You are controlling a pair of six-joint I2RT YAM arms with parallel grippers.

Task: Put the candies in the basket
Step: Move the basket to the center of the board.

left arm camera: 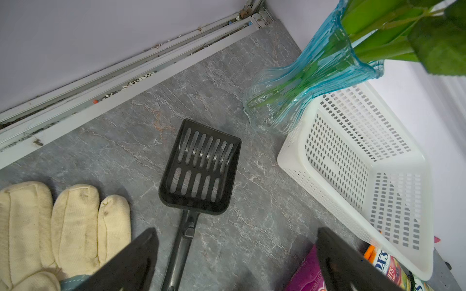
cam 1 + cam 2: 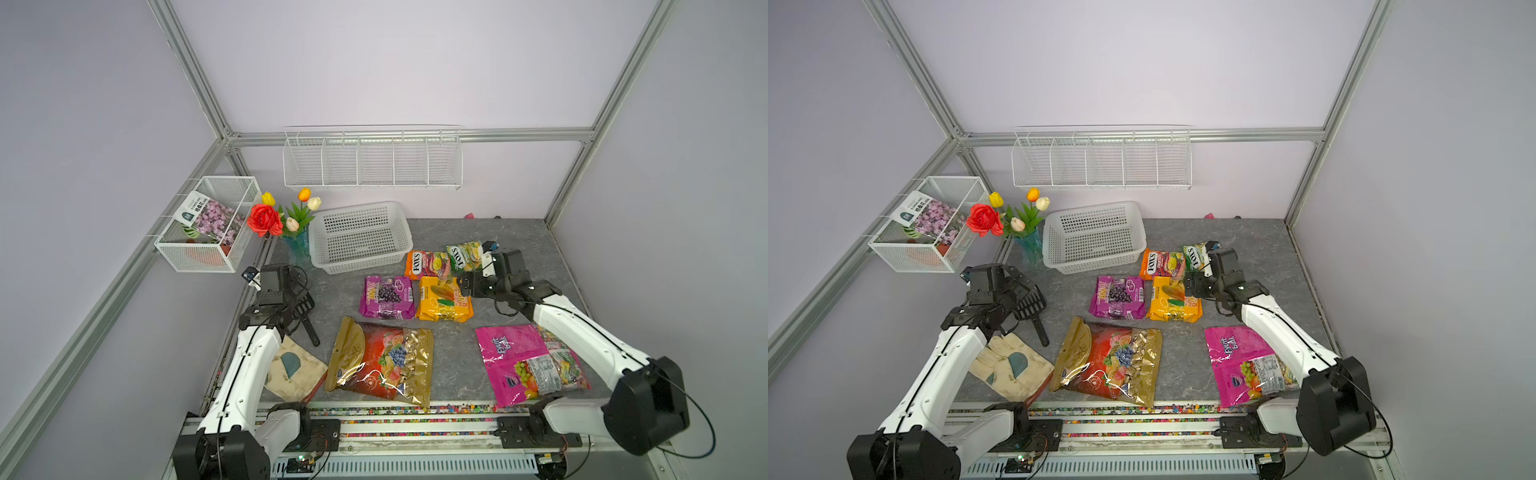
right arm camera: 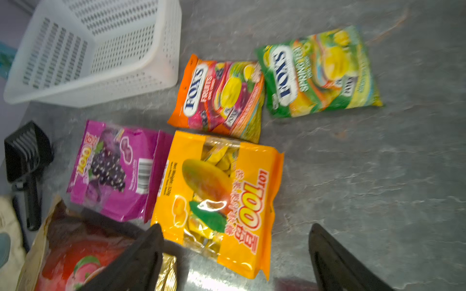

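Six candies lie on the grey tabletop: a gold-and-red bag [image 2: 380, 361], a pink "Fruit" bag [image 2: 523, 361], a purple grape bag [image 2: 386, 297], a yellow bag [image 2: 444, 299], an orange FOX'S bag [image 2: 426, 264] and a green FOX'S bag [image 2: 463, 256]. The white slotted basket [image 2: 359, 237] stands at the back with nothing in it. My right gripper [image 2: 478, 276] hovers open at the yellow bag's right edge; in the right wrist view the gripper [image 3: 237, 252] straddles that bag's [image 3: 216, 196] near corner without holding it. My left gripper [image 1: 237, 254] is open above the scoop.
A black slotted scoop [image 2: 305, 316] and a cream glove [image 2: 293, 368] lie under the left arm. A blue vase of flowers [image 2: 295, 243] stands against the basket's left side. A wire mesh box [image 2: 208, 224] and a wire rack [image 2: 372, 160] hang on the walls.
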